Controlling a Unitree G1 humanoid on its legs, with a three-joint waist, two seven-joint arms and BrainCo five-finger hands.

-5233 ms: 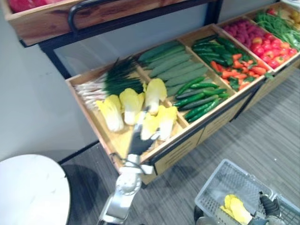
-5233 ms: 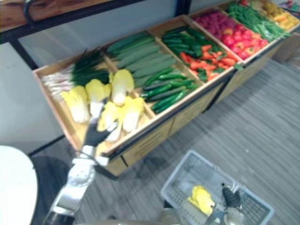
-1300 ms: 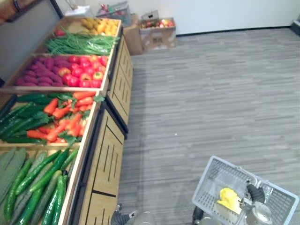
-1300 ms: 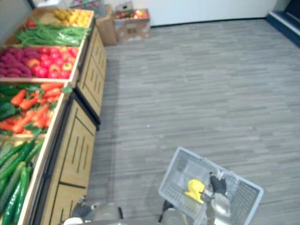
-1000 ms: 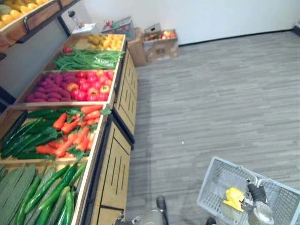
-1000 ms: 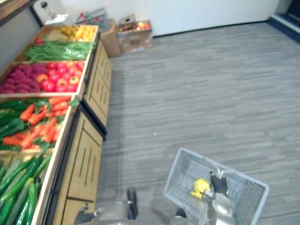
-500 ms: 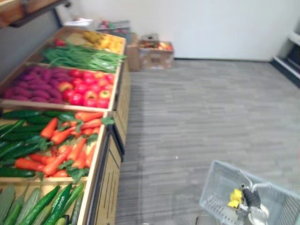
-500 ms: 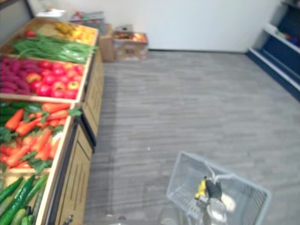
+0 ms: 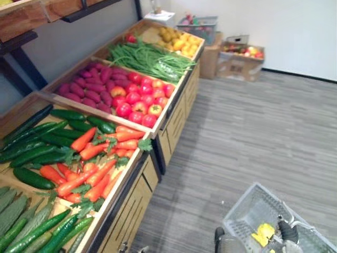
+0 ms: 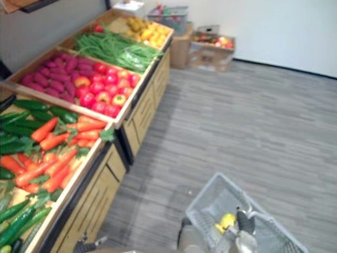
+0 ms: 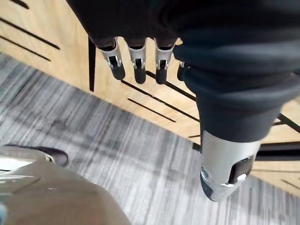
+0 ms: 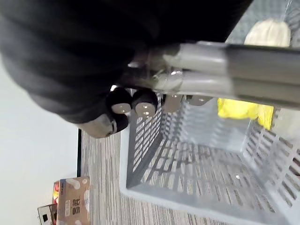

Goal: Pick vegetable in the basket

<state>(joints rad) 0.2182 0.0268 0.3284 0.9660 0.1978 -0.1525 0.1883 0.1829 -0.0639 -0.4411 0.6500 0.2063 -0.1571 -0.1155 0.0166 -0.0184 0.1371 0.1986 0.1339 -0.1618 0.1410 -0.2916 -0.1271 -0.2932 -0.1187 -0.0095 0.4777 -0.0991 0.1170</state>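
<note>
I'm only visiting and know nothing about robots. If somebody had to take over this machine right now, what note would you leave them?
Right hand: shut on the handle of the grey basket, low at the robot's right side.
Left hand: open and empty, hanging beside the front of the wooden stand.
Things: one yellow leafy vegetable lies in the basket.
Done: that vegetable is in.
Left: any further picks. Carrots and cucumbers lie in the stand's crates to the robot's left.
</note>
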